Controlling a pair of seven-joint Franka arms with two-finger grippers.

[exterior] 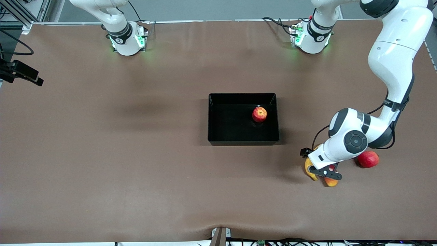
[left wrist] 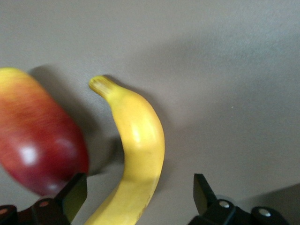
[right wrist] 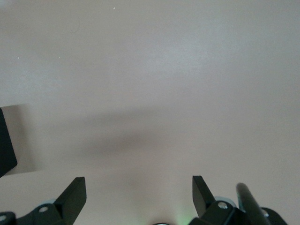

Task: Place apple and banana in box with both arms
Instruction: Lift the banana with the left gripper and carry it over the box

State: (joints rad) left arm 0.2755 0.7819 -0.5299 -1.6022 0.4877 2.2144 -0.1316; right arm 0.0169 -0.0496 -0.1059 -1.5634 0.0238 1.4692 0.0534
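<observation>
The apple [exterior: 259, 114] lies inside the black box [exterior: 243, 140], in the part toward the left arm's end. The banana [exterior: 308, 168] lies on the table nearer the front camera than the box, toward the left arm's end. My left gripper [exterior: 323, 173] is low over it and open. In the left wrist view the banana [left wrist: 138, 140] runs between the two spread fingertips [left wrist: 75, 193] of the left gripper [left wrist: 140, 197], untouched by either. My right gripper [right wrist: 139, 194] is open and empty over bare table; it is at the left edge of the front view.
An oblong red-and-yellow fruit [exterior: 331, 181] [left wrist: 37, 140] lies close beside the banana, under the left gripper. A plain red round fruit [exterior: 368, 159] lies beside the left arm's wrist. A black corner [right wrist: 5, 140] shows at the edge of the right wrist view.
</observation>
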